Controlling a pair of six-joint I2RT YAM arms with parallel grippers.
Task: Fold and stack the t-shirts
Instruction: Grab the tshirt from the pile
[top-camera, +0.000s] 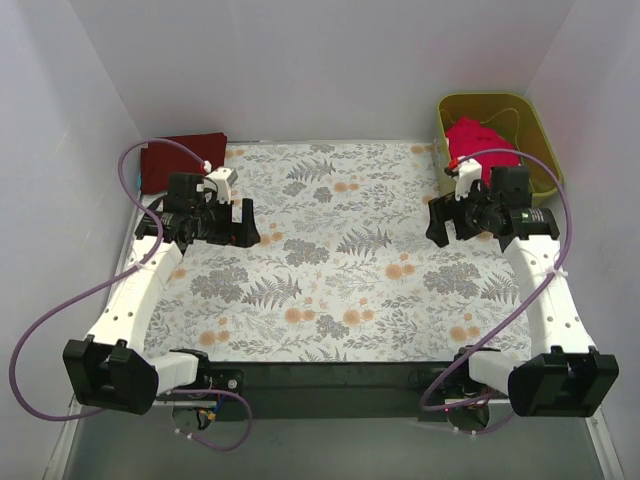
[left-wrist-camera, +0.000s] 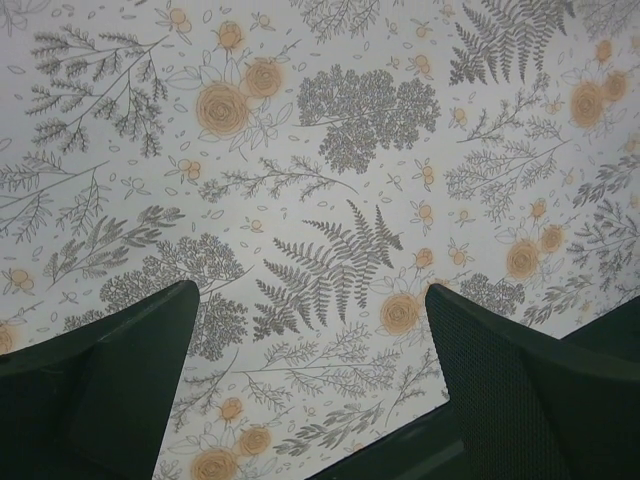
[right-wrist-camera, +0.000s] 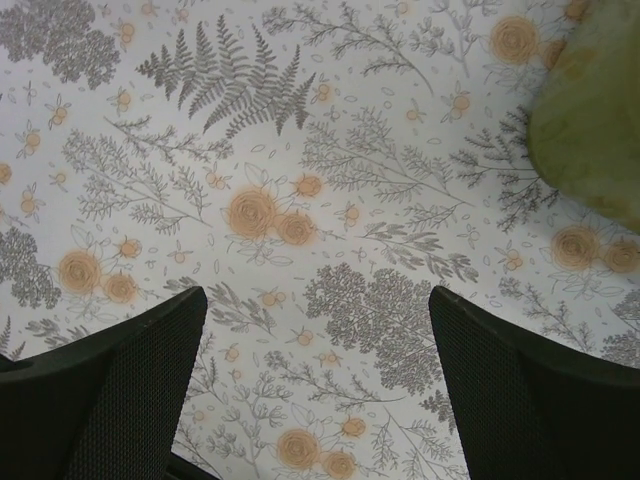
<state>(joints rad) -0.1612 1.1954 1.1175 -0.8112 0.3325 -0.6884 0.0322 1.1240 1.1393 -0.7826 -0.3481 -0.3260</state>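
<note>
A bright crimson red t-shirt (top-camera: 478, 140) lies crumpled in the olive-green tub (top-camera: 545, 150) at the back right. A dark maroon t-shirt (top-camera: 180, 160) lies folded flat at the table's back left corner. My left gripper (top-camera: 243, 222) hovers open and empty over the left part of the floral cloth, just in front of the maroon shirt; its wrist view shows only cloth between the fingers (left-wrist-camera: 312, 330). My right gripper (top-camera: 437, 220) hovers open and empty over the right part of the cloth, in front of the tub; it shows in its wrist view (right-wrist-camera: 318, 340). No white or pale pink shirts show.
The floral grey-and-orange cloth (top-camera: 340, 260) covers the table. White walls close in the back and both sides. The tub's rounded corner shows in the right wrist view (right-wrist-camera: 595, 120). Purple cables loop beside each arm.
</note>
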